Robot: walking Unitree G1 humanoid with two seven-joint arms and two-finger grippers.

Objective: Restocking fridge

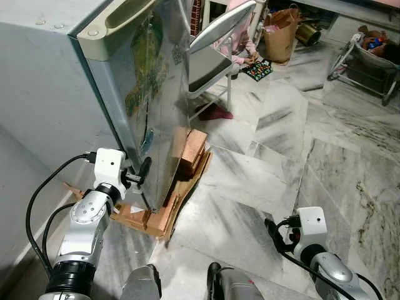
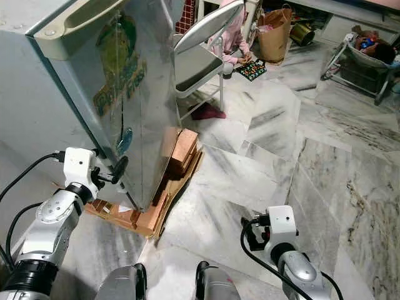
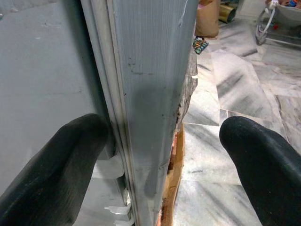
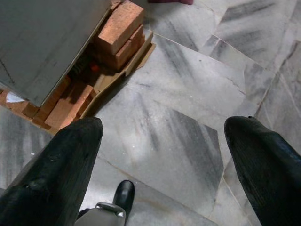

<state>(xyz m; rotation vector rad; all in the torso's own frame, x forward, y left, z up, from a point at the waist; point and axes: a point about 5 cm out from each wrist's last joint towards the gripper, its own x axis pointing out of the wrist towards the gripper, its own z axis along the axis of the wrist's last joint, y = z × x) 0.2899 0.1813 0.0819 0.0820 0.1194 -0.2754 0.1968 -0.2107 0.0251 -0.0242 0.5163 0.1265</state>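
Observation:
A small grey fridge [image 1: 56, 94] stands on bricks, its door [image 1: 159, 75] covered in stickers. My left gripper [image 1: 142, 172] is at the lower edge of the door. In the left wrist view the left gripper [image 3: 164, 141] is open, with one finger [image 3: 56, 165] by the fridge's side wall and the other on the front side of the door edge [image 3: 146, 94]. I cannot tell whether either finger touches it. My right gripper [image 2: 248, 234] hangs low over the marble floor, open and holding nothing.
Red bricks [image 1: 190, 153] and cardboard [image 1: 164, 219] lie under the fridge. A metal folding chair [image 1: 215, 50] stands just past the door, with a person in pink [image 1: 240, 37] behind it. A paper bag [image 1: 281, 31] and a baby bouncer [image 1: 369, 62] stand farther back.

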